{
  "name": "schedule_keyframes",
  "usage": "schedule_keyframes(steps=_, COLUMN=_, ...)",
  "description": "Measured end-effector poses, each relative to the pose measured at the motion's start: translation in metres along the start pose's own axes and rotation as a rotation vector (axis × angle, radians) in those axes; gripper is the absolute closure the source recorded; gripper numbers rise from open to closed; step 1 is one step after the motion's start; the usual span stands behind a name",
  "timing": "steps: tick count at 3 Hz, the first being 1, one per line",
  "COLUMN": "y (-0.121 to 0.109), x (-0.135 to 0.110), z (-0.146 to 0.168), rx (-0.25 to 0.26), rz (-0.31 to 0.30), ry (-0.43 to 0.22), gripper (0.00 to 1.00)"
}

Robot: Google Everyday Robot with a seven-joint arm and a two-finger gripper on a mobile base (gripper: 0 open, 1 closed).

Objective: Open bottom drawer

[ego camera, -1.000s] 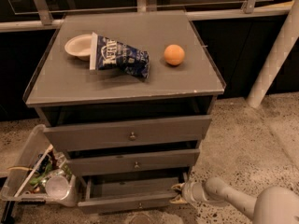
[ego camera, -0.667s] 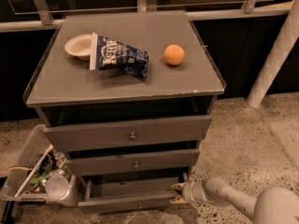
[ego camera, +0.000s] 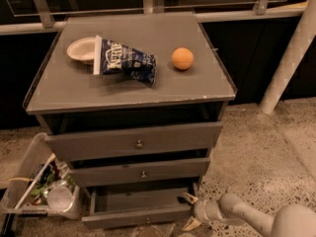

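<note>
Speckled terrazzo flooring surrounds a grey three-drawer cabinet whose flat counter [ego camera: 74, 90] carries a shallow white bowl [ego camera: 80, 49], a crumpled blue-and-white snack bag [ego camera: 126, 63] lying on its side against that bowl, and an orange ball-shaped fruit [ego camera: 182, 58] well apart to the bag's right. Beside the cabinet's lower left corner sits a clear plastic bin [ego camera: 29, 174] holding mixed rubbish. We see all three fronts pulled out somewhat, stepped so that each lower one stands further forward. The bottom drawer [ego camera: 138, 216], a slim grey wooden panel with a tiny metal knob at its centre, sits lowest, near the floor, and it is already drawn out enough to show its dark interior. Our pale, rounded arm reaches in from the lower right, and the gripper [ego camera: 190, 212] sits at the right end of that drawer's front, with its cream-coloured fingers [ego camera: 189, 198] spread apart, one above and one below the panel's edge, pinching nothing that we can make out. The drawer's long axis runs left to right across the view, so the panel stretches away leftward from the fingers, and the knob lies well to their left. We judge the opening largely done; any further pull would have to run straight out toward us.
</note>
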State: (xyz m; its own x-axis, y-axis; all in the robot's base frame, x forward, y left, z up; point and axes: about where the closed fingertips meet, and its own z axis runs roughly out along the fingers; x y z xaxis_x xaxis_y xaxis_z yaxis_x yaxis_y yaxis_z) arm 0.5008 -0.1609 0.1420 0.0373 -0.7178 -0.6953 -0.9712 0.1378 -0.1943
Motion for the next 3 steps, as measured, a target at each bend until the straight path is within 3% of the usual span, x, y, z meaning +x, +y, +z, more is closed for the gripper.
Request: schedule_keyframes(steps=3, y=0.011, x=-0.01, z=-0.008, rx=-0.023, rz=-0.004, ry=-0.013, gripper=0.85)
